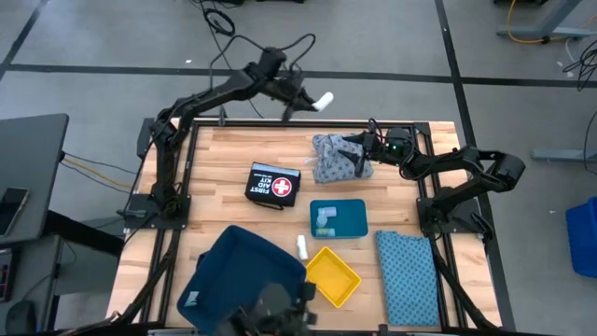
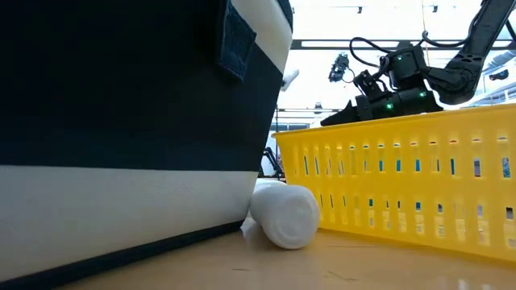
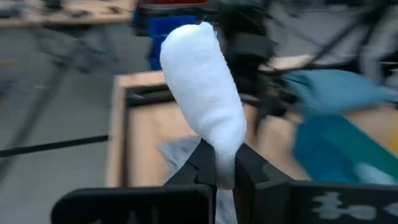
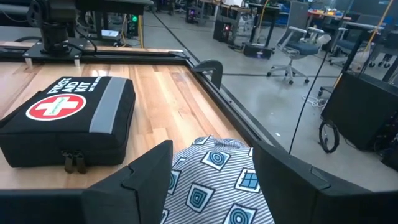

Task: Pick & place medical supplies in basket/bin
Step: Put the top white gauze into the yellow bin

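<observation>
With the left gripper pinching a white roll at the far edge, the right gripper, jaws wide over the cloth bundle, should close low on a thick fold.

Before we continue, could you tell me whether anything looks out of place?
Yes: the left gripper holds a white roll beyond the table's far edge, over the floor, far from the yellow basket. Another white roll lies loose beside that basket.

Both arms are matte black and chunky, with loose black cables (tiny green lights glowing on the right arm).
</observation>
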`<state>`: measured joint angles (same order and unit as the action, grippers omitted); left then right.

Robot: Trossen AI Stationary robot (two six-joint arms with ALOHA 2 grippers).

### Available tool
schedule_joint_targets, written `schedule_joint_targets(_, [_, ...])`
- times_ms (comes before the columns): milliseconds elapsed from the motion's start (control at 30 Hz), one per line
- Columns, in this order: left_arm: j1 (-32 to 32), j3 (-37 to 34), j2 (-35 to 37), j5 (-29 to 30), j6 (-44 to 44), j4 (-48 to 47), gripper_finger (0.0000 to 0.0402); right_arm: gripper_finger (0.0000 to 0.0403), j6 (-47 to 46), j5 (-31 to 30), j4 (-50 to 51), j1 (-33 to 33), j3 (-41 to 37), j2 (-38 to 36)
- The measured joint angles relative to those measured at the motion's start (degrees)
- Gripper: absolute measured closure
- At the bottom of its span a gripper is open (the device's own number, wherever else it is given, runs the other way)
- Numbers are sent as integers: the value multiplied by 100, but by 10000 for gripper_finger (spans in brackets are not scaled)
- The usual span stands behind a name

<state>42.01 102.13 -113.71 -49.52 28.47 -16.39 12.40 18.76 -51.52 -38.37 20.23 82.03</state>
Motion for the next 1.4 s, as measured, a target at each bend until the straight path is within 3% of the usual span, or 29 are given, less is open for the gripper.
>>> schedule_joint_targets(133, [-386, 0, 0, 1271, -794, 1198, 391, 170, 3, 15, 1, 0, 0, 1])
schedule_joint_targets(333, [-946, 0, 0, 2094, -1743, 2956, 391, 170, 5, 15, 1, 2, 0, 1])
schedule_joint_targets(667, [-1766, 0, -2, 3776, -2543, 5376, 391, 170, 5, 13, -1, 2, 0, 1])
schedule_joint_targets(900, [-2251, 2, -122, 4368, -2179, 6069, 391, 170, -6, 13, 21, 0, 0, 1])
schedule_joint_targets(1100, [-2332, -2, -722, 4629, -2658, 7052, 391, 170, 5, 13, 49, 2, 0, 4])
schedule_joint_targets(1300, [-2374, -7, -828, 4409, -2408, 6415, 391, 170, 17, 11, 91, 0, 0, 4])
schedule_joint_targets(1400, [-2431, -57, -828, 4585, -2184, 6114, 391, 170, 38, 11, 91, 2, 0, 4])
